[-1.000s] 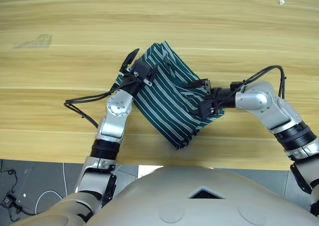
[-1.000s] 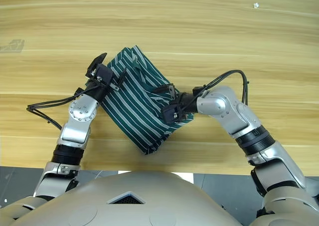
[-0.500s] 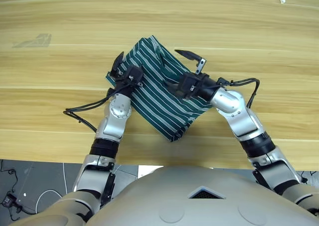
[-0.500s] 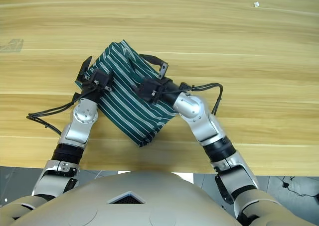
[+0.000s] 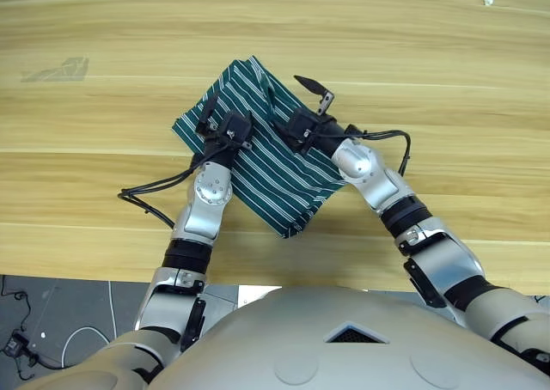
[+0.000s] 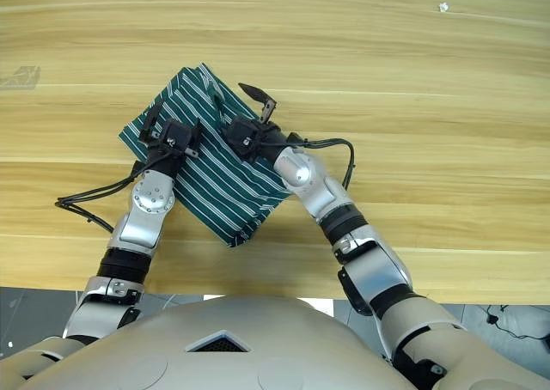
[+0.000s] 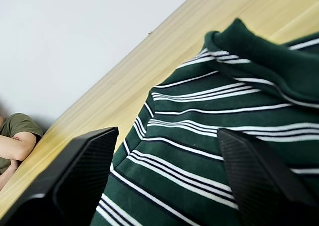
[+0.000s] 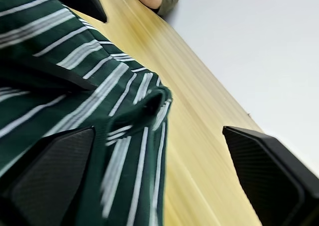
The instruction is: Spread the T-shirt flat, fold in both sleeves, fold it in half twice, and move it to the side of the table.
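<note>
A dark green T-shirt (image 5: 266, 162) with white stripes lies folded into a small tilted rectangle on the wooden table (image 5: 430, 81), near the front edge. My left gripper (image 5: 225, 117) rests on its left part, part open, with the fingers (image 7: 75, 178) over the striped cloth (image 7: 199, 151). My right gripper (image 5: 301, 111) sits on the shirt's far right part, open, one finger (image 5: 314, 88) out past the shirt's edge. The right wrist view has the shirt (image 8: 75, 86) under one of that gripper's spread fingers (image 8: 269, 171).
Bare wood stretches to the left, right and far side of the shirt. A grey mark (image 5: 56, 70) lies far left and a small white scrap (image 5: 487, 2) far right. The table's front edge (image 5: 86, 271) runs just below the shirt. A person's arm (image 7: 15, 136) rests at the far edge.
The shirt has slid left and slightly away across the table with both grippers on it. My right gripper swung from the shirt's right edge onto its upper part.
</note>
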Action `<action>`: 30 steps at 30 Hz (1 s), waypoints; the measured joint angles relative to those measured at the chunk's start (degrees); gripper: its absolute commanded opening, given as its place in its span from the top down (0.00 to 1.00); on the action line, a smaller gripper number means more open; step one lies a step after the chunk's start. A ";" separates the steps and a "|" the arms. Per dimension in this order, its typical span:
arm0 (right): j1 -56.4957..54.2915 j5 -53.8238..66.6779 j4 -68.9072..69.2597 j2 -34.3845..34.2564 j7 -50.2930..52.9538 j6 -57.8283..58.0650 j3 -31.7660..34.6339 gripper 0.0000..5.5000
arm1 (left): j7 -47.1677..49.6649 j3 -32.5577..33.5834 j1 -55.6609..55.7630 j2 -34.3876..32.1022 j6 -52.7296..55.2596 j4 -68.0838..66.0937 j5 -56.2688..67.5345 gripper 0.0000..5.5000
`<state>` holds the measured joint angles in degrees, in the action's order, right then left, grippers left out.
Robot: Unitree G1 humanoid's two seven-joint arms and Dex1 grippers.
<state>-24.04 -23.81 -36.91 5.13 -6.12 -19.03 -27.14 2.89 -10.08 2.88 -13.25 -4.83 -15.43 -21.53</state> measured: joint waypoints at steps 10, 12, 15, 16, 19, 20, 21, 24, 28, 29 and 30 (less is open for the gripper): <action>-0.80 2.32 -0.42 4.68 1.20 -0.55 8.00 0.13 | 1.68 0.03 0.30 -0.07 -3.08 -3.00 -0.70 0.33; -0.71 2.31 -1.17 4.79 1.37 -0.56 8.60 0.13 | 1.70 0.12 0.35 -0.12 -3.55 -3.30 -0.69 0.33; 0.69 3.34 -0.73 4.60 1.39 -2.75 9.14 0.13 | 1.70 0.17 0.43 -0.17 -4.02 -3.64 -0.69 0.33; 1.19 4.12 0.17 4.48 1.28 -3.69 9.41 0.13 | 1.70 0.17 0.48 -0.18 -4.06 -3.69 -0.69 0.33; 2.09 8.81 7.42 2.62 -1.00 -5.96 10.42 0.13 | 1.76 0.30 0.59 -0.28 -4.15 -3.92 -0.69 0.33; 2.48 10.22 10.08 1.50 -2.50 -5.86 9.97 0.13 | 1.90 0.32 0.59 -0.28 -4.16 -3.94 -0.70 0.33; 3.15 11.41 12.13 -0.30 -4.26 -5.53 8.79 0.13 | 2.09 0.32 0.59 -0.28 -4.15 -3.97 -0.70 0.33; 3.46 11.59 11.90 -3.59 -6.39 -4.22 6.16 0.13 | 2.54 0.32 0.64 -0.27 -4.72 -4.45 -0.71 0.33; 2.70 9.96 5.59 -5.72 -6.89 -2.23 4.02 0.13 | 3.19 0.31 1.37 -0.19 -5.11 -5.45 -0.76 0.33; 2.03 9.80 4.70 -6.39 -6.99 -1.96 3.82 0.13 | 3.39 0.29 1.59 -0.17 -5.15 -5.73 -0.79 0.33; 1.00 9.48 3.84 -7.15 -6.95 -1.85 3.75 0.13 | 3.60 0.25 1.82 -0.14 -5.21 -6.05 -0.82 0.33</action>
<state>-23.03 -14.33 -33.07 -2.02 -13.07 -20.88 -23.39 6.49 -9.83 4.70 -13.39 -10.04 -21.48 -22.35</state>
